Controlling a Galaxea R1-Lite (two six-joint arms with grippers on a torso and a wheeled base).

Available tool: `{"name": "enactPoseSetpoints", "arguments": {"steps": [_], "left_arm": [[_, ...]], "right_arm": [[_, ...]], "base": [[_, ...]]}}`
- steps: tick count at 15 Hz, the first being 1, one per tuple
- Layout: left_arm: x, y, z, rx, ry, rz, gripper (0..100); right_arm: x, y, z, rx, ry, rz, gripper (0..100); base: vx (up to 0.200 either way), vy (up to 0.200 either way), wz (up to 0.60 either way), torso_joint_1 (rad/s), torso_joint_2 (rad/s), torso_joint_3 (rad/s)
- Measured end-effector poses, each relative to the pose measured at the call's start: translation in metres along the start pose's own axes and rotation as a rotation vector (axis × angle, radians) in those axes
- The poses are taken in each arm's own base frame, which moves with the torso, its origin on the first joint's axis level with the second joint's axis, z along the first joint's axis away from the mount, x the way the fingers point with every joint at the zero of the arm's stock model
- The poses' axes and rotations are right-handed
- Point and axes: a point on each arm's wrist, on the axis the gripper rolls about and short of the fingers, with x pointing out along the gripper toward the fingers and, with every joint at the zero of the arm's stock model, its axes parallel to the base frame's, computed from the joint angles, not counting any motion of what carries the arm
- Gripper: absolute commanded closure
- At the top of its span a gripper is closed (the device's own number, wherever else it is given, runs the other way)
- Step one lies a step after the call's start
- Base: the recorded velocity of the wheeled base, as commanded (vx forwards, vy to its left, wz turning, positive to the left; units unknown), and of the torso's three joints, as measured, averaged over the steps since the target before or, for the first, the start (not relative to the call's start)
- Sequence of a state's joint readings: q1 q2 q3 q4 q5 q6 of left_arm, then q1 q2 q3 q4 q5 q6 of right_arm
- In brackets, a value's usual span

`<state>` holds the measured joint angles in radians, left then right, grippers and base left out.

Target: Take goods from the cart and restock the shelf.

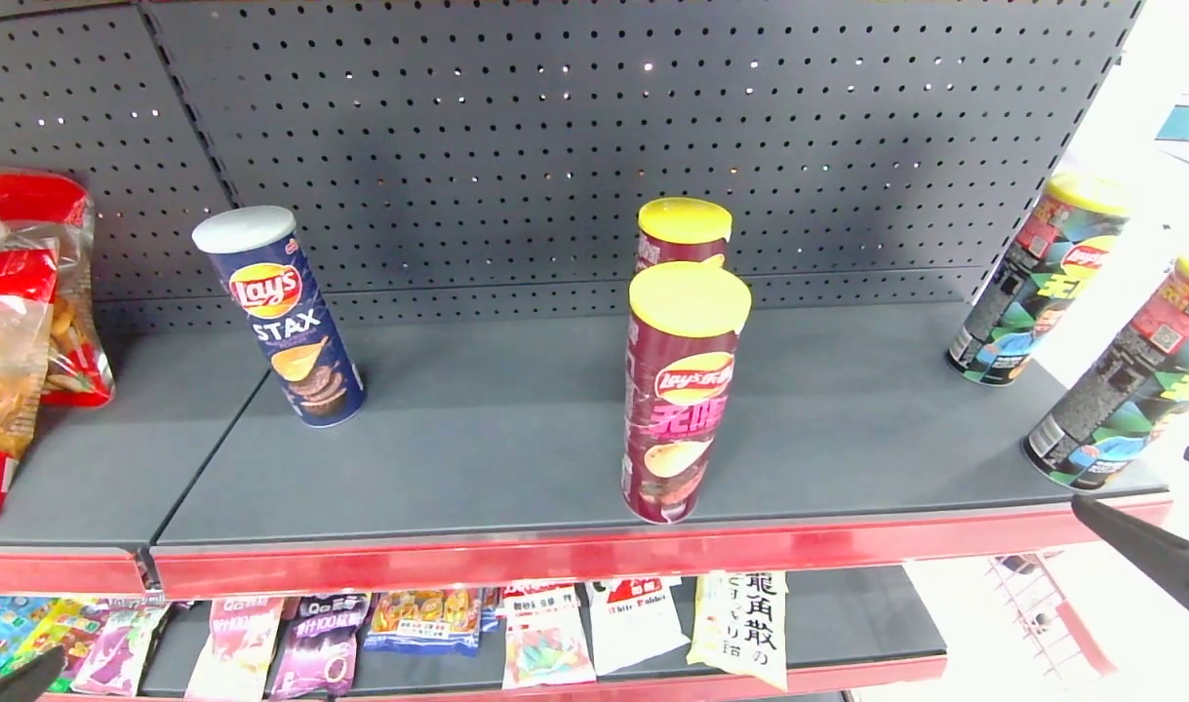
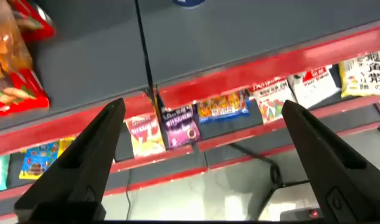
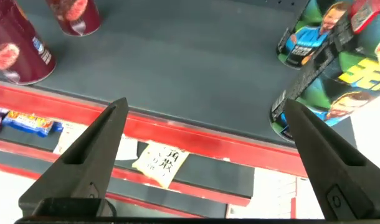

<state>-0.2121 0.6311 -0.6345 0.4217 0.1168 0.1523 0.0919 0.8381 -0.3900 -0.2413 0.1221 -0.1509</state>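
- My right gripper (image 3: 202, 165) is spread wide and carries nothing. The nearest black-and-green can (image 3: 339, 87) stands just beyond one fingertip, on the shelf (image 3: 196, 68) close to its red lip (image 3: 196, 140).
- The maroon cans (image 3: 19, 50) stand well off past its other fingertip.
- My left gripper (image 2: 199, 165) is spread and empty too, hanging before the lip, with snack bags (image 2: 177, 127) on the lower tier beyond it.
- I judge such cans light, stiff-walled, smooth and tall, so easily tipped. I would close squarely around mid-body, never on the plastic lid.
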Motion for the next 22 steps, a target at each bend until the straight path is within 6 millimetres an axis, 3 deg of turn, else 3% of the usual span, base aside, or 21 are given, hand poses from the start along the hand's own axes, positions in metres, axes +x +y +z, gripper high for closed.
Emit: {"name": "enactPoseSetpoints", "arguments": {"steps": [3, 8, 22], "left_arm": [[0.003, -0.001, -0.005, 0.019, 0.018, -0.001, 0], [0.007, -0.002, -0.01, 0.017, -0.036, 0.033, 0], [0.009, -0.002, -0.014, 0.034, -0.029, 0.041, 0]], "right_arm": [[-0.001, 0.001, -0.004, -0.002, 0.009, 0.001, 0], [-0.005, 0.002, -0.015, -0.033, 0.029, -0.007, 0], [-0.009, 0.002, -0.015, -0.041, 0.017, -0.025, 0]], "base": [[-0.133, 0.0, 0.0, -0.003, 0.0, 0.002], [0.0, -0.2, 0.0, -0.008, 0.0, 0.003], [0.0, -0.186, 0.0, 0.004, 0.0, 0.004]]}}
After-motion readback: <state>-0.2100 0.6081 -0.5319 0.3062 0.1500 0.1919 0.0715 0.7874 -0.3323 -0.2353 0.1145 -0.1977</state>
